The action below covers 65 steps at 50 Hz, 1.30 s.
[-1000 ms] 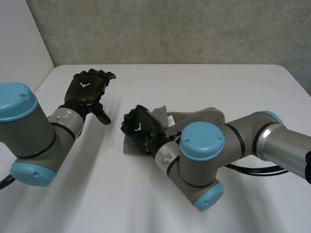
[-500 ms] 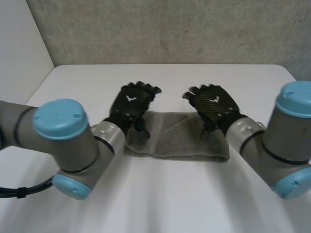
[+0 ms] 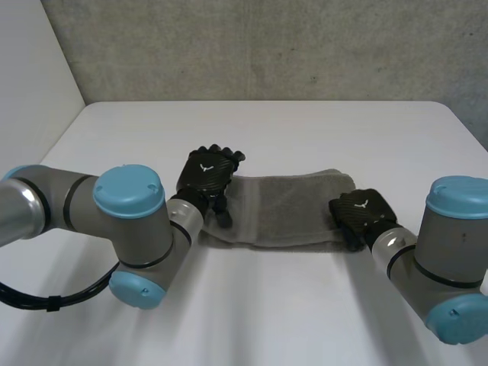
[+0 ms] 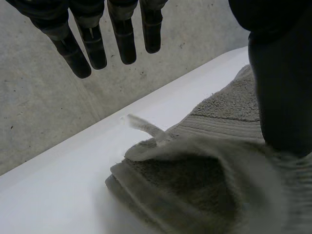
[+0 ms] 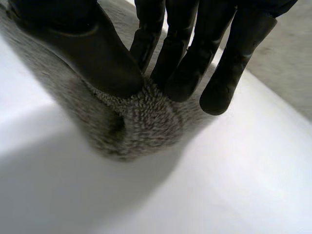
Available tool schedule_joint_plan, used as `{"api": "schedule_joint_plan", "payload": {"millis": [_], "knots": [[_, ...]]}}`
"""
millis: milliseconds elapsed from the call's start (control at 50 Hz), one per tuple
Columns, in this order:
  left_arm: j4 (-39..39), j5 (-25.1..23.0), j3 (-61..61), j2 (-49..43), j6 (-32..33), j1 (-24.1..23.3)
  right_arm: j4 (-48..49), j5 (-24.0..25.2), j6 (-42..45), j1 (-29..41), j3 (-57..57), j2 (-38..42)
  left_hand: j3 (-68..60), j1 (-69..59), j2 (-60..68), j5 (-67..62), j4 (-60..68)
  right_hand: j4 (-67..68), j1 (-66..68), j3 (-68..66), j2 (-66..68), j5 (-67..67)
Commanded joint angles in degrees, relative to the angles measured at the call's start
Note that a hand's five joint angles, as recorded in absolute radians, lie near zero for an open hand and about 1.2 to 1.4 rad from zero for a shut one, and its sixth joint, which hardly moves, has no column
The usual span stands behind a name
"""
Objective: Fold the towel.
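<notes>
I counted one grey towel, lying as a long folded band across the middle of the one white table, and two hands on it. My left hand sat at the towel's left end, released: its fingers were straight and clear of the cloth, with the thumb resting on it. My right hand was at the right end, pinching that end between thumb and fingers.

white table, rounded far corners; rough grey concrete wall along far edge; plain pale wall beyond left edge; soft even light.
</notes>
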State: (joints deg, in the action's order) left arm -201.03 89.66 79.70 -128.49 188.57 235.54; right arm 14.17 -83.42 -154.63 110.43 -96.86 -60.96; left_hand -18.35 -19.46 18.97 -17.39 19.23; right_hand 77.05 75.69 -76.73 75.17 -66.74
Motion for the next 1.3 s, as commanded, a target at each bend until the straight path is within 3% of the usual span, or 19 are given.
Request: {"api": "schedule_joint_plan", "payload": {"millis": [20,60,100,220,260,420,540,620,640,660,680,700,720,740,900,1060,1160,1300], "knots": [[1.43,-0.19,3.09,6.66,-0.31,0.09,1.47,-7.19,16.9,1.45,2.55,-1.62,2.92,4.03,-3.54,11.96,-3.8,2.95,4.31,-3.27,4.83,-3.26],[1.44,-0.1,3.53,7.81,-0.22,0.09,1.65,-7.19,20.95,3.04,3.43,-2.06,3.09,4.2,-3.71,12.13,-3.97,2.95,4.31,-3.27,4.83,-3.26],[1.44,-0.01,3.98,8.87,-0.22,0.18,2.69,-6.67,27.07,9.15,6.66,-1.71,3.26,4.37,-3.88,12.3,-4.14,2.95,4.31,-3.27,4.83,-3.26],[1.35,0.25,6.43,15.01,-0.22,4.03,8.24,-4.91,33.87,18.86,11.43,2.07,3.6,4.7,-4.22,12.63,-4.47,2.95,4.31,-3.27,4.83,-3.26],[1.35,0.25,7.14,16.52,-0.31,5.72,12.26,-1.24,38.76,23.32,13.18,5.66,3.6,4.7,-4.22,12.63,-4.47,2.95,4.31,-3.27,4.83,-3.26],[1.26,0.16,9.6,21.44,-0.57,12.13,13.95,9.14,45.56,29.04,15.56,13.75,3.6,4.7,-4.22,12.63,-4.47,2.95,4.31,-3.27,4.83,-3.26],[1.26,-0.01,11.0,22.41,-1.01,14.41,13.78,10.74,44.24,29.32,15.56,14.2,3.6,4.7,-4.22,12.63,-4.47,2.95,4.31,-3.27,4.83,-3.26],[1.35,-0.28,11.18,22.32,-1.71,14.42,13.78,10.65,37.41,29.05,14.86,13.51,3.6,4.7,-4.22,12.63,-4.47,2.95,4.31,-3.27,4.83,-3.26],[1.26,-0.45,11.18,22.15,-2.32,14.33,13.69,10.65,34.08,28.7,14.34,12.63,3.6,4.7,-4.22,12.63,-4.47,-11.65,-10.29,11.33,-9.76,11.34],[1.26,-0.54,11.1,21.97,-3.02,14.07,13.69,10.65,34.04,28.7,14.33,12.62,3.43,4.54,-4.05,12.47,-4.31,-11.79,-10.43,11.47,-9.91,11.49],[1.26,-0.54,11.1,21.97,-3.03,14.07,13.69,10.39,30.65,28.18,13.72,10.71,3.43,4.54,-4.05,12.47,-4.31,-40.44,-39.08,40.12,-38.55,40.13],[1.17,-0.63,10.92,21.71,-3.9,13.8,13.69,10.39,30.61,28.17,13.71,10.69,3.43,4.54,-4.05,12.47,-4.31,-40.73,-39.37,40.41,-38.84,40.42],[1.08,-0.63,10.66,21.53,-4.78,13.54,13.78,10.12,27.05,26.96,12.84,8.51,3.43,4.54,-4.05,12.47,-4.31,-61.54,-60.18,61.22,-59.66,61.24],[1.08,-0.63,10.66,21.53,-4.79,13.54,13.78,9.77,23.44,24.94,11.7,6.23,3.43,4.54,-4.05,12.47,-4.31,-67.05,-65.69,66.73,-65.17,66.74],[-0.15,-0.8,8.9,19.95,-10.41,11.87,12.2,7.05,5.34,18.52,6.43,-3.19,3.43,4.54,-4.05,12.47,-4.31,-67.05,-65.69,66.73,-65.17,66.74],[-0.06,-0.54,6.44,13.79,-12.52,6.51,2.72,4.23,-10.23,11.4,7.82,-4.78,3.09,4.2,-3.71,12.13,-3.97,-67.05,-65.69,66.73,-65.17,66.74],[0.29,-0.72,6.53,8.18,-11.91,2.91,-1.77,4.5,-15.08,10.16,11.94,-1.29,3.26,4.37,-3.88,12.3,-4.14,-67.05,-65.69,66.73,-65.17,66.74],[0.38,-0.45,5.91,3.26,-9.55,1.76,-6.35,4.59,-16.32,10.68,18.11,7.26,3.09,4.2,-3.71,12.13,-3.97,-67.05,-65.69,66.73,-65.17,66.74]]}}
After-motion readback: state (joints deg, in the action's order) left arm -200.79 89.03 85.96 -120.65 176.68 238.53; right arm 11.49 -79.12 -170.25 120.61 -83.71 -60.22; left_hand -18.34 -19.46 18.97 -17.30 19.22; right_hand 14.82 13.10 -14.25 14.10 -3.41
